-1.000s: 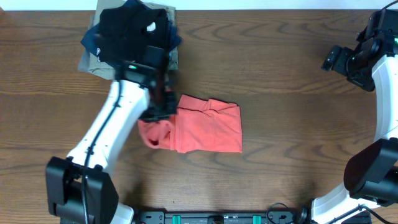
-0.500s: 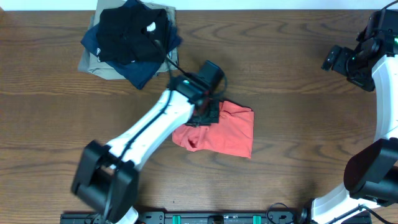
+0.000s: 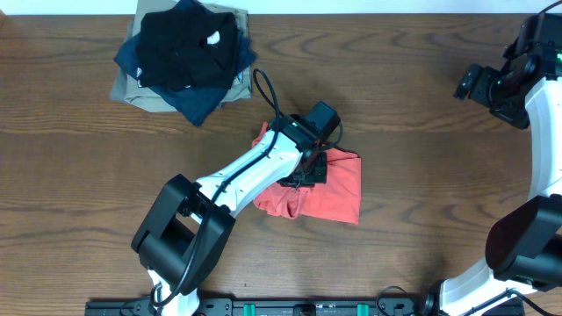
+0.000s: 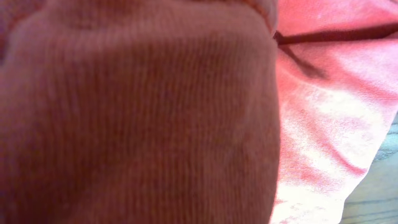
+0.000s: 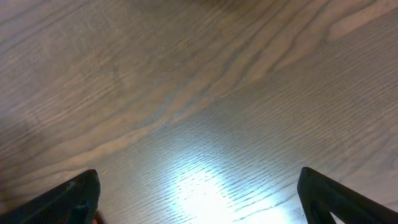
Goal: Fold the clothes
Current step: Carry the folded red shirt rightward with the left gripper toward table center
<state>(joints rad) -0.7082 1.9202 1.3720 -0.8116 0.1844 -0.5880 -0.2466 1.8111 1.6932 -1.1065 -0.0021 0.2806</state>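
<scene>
The left claw (image 3: 313, 167) is seen clenched on a fold of the red-orange T-shirt (image 3: 341, 189), pressed down onto the garment's middle part near the middle of the table (image 3: 413, 158); its fingers are hidden by cloth in the left wrist view, so the grip is judged from the bunched fabric. The T-shirt is spread from under the claw towards the right and the near side; its long axis is taken to run roughly left to right, slightly tilted, with a crumpled lobe left on the near-left side and a flatter panel on the right. The left arm is laid directly over it. The right claw (image 5: 199, 190) is held wide open over bare wood, well apart at the far right edge, so any coming fold is judged to fall to the left arm. A pile of dark garments (image 3: 184, 53) is left at the far-left corner, apart from the T-shirt. The layout is given by the overhead view alone; the left wrist view is filled with ribbed red-orange cloth (image 4: 137, 118) against the lens, with only a sliver of table at its right edge.
</scene>
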